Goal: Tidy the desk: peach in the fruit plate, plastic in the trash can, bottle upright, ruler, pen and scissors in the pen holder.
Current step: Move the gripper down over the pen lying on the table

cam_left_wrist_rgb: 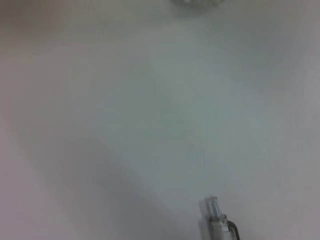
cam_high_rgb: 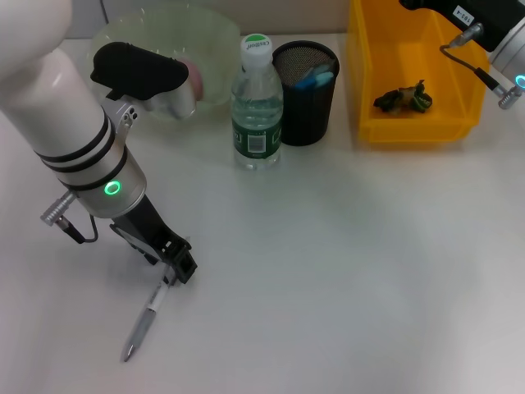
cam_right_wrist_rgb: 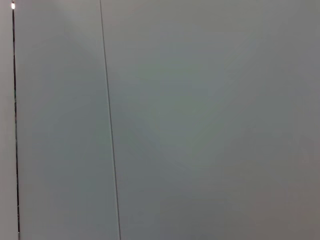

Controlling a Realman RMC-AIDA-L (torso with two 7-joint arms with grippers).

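While lying flat on the white counter (cam_high_rgb: 344, 271), one pen (cam_high_rgb: 144, 318) points its tip toward the near edge, upper end at the left gripper (cam_high_rgb: 174, 269). Fingers of that gripper look part open just above the pen's top end, low over the counter. Seen also in the left wrist view: one pen end (cam_left_wrist_rgb: 216, 215) on bare counter.

Standing upright at the back: one bottle (cam_high_rgb: 256, 107), white cap on top, just beside one black mesh pen holder (cam_high_rgb: 304, 92). Inside the holder, one pair of blue-handled scissors (cam_high_rgb: 316, 79); cannot tell whether a ruler is in there too.

Behind the left arm, one pale green fruit plate (cam_high_rgb: 205, 41) with one pink peach (cam_high_rgb: 194, 75) partly hidden in it.

To the right, one yellow trash can (cam_high_rgb: 385, 66) holding one crumpled dark plastic piece (cam_high_rgb: 404, 98).

Parked at the far right corner above the can: the right arm (cam_high_rgb: 492, 33), its fingers out of sight, state impossible to tell.
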